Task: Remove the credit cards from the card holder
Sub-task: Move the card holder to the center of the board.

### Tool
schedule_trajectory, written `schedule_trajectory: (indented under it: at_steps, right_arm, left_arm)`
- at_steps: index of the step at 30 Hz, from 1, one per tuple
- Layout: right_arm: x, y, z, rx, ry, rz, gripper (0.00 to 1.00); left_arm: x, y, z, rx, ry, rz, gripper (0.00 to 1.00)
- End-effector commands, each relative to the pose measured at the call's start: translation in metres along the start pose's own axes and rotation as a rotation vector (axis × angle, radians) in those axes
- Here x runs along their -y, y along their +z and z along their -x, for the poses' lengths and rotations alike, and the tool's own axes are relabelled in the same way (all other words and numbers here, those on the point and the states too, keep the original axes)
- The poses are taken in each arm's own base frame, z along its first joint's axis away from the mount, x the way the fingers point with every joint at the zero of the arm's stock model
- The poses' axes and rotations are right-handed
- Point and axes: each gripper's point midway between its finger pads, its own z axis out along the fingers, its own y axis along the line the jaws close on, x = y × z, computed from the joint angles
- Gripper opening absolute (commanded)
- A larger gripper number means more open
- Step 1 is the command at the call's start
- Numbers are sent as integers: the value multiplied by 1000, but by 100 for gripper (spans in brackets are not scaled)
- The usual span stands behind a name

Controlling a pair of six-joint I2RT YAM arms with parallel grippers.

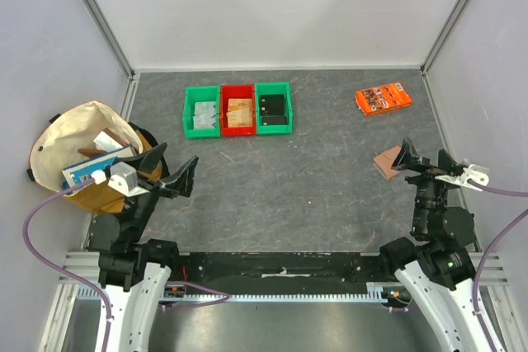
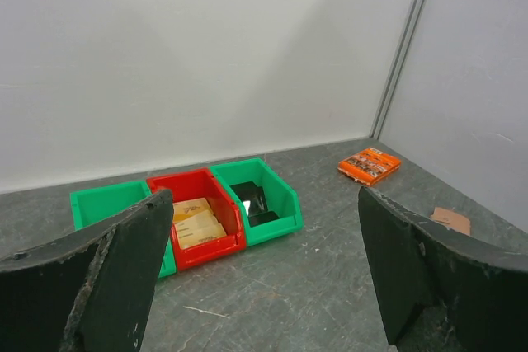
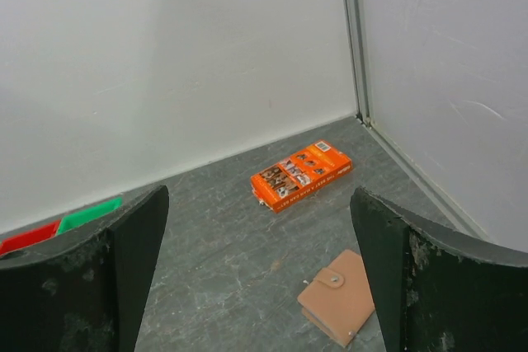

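Right gripper [image 3: 257, 204] is hovering, fingers spread wide, with the card holder [image 3: 338, 298] lying shut at lower right. Left gripper [image 2: 264, 195] is gaping too. It's looking light, soft and flat, cards hidden inside, so I'm favouring pinching its thick edge.

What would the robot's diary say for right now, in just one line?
left gripper: open, empty | right gripper: open, empty, near card holder | card holder: closed, flat on table
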Motion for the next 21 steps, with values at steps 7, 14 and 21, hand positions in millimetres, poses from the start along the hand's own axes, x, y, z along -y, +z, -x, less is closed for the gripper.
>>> schedule_trajectory:
  at_steps: [7,14,21]
  right_arm:
    - [-43,24,-32,-266,48,66,98]
    - [-55,43,-123,-679,-114,-41,98]
    - [-14,59,-173,-797,-177,-360,98]
  left_arm:
    - [1,-13,5,19,11,20,99]
    - [2,-20,8,38,6,28,99]
    - [7,-26,12,61,3,11,99]
